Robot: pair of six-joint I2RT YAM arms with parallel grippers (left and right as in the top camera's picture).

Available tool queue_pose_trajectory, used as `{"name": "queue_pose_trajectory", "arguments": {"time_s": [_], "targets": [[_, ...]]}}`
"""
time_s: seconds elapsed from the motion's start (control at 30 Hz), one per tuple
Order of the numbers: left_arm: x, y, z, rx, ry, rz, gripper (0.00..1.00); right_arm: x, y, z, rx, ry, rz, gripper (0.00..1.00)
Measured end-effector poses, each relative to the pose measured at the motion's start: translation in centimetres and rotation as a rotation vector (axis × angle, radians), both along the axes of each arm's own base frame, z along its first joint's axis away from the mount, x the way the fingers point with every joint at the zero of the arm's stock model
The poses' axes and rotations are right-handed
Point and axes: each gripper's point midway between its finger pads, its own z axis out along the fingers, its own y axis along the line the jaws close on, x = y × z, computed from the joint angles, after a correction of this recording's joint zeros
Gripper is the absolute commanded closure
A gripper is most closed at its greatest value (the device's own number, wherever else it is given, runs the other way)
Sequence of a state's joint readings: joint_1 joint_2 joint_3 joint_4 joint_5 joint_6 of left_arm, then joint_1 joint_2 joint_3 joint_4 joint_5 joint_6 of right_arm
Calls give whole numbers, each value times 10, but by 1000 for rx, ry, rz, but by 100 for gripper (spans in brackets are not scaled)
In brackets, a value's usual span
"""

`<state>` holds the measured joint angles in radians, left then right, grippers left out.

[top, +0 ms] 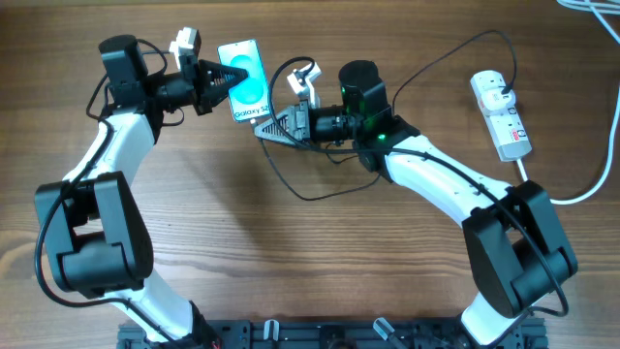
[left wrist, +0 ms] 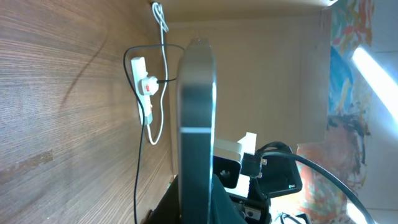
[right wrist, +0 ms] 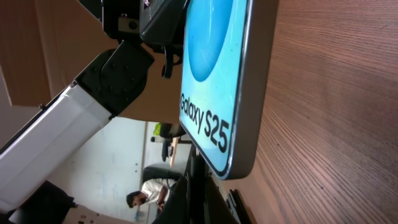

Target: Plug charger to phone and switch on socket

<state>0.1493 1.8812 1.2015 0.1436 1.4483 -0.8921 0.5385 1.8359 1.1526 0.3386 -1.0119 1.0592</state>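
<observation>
The phone [top: 244, 78] is held off the table, its teal screen reading "Galaxy S25" [right wrist: 217, 81]. My left gripper [top: 225, 81] is shut on its side; in the left wrist view the phone [left wrist: 197, 112] shows edge-on between the fingers. My right gripper [top: 263, 130] sits just below the phone's bottom end, shut on the charger's thin black plug end [right wrist: 198, 186], whose tip reaches the phone's lower edge. The charger cable [top: 308, 199] loops across the table to a white adapter on the socket [top: 501, 114], a white power strip at the far right.
A thick white cord [top: 591, 189] trails from the socket toward the right edge. The cord's bundled part lies at the top right corner. The socket [left wrist: 145, 87] also shows far off in the left wrist view.
</observation>
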Motion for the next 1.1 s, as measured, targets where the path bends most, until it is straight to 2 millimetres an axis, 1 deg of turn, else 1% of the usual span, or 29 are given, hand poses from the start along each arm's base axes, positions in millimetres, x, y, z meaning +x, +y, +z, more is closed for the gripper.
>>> {"name": "queue_pose_trajectory", "arguments": {"time_s": [0.57,0.93,1.0,1.03,1.1], "targets": [[3,1,1,12,-35,10,96,12,-11,0,1,13,-36,96],[3,1,1,18,-54,9,96,13,-12,0,-1,16,-41,95],[3,1,1,21,-65,9,96,12,-14,-6,-22,48,-41,96],[3,1,0,21,-66,7,96,10,-17,-16,-60,84,-42,95],[2,1,0,19,-73,0,96,0,-28,-45,-162,151,-36,96]]}}
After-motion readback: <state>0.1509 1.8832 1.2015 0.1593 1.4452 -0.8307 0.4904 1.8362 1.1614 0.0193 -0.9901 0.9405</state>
